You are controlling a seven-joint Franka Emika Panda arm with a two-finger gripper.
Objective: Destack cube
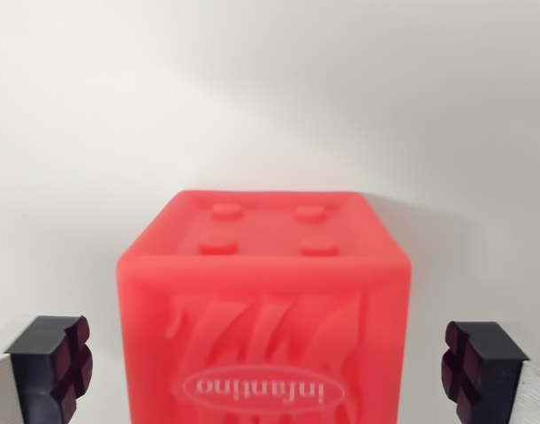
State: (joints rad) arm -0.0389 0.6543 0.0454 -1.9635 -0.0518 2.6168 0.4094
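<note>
A red soft cube [265, 305] fills the lower middle of the wrist view. Its top face shows several round studs and its near face carries raised stripes and an oval "infantino" mark seen upside down. My gripper [265, 367] is open, with one dark padded fingertip [62, 362] at the wrist view's left of the cube and the other fingertip [471, 362] at its right. Both pads stand apart from the cube's sides with a visible gap. What the cube rests on is hidden below the frame edge.
A plain white surface [270, 97] lies behind and around the cube, with a soft shadow at the cube's far edge. Nothing else shows in the view.
</note>
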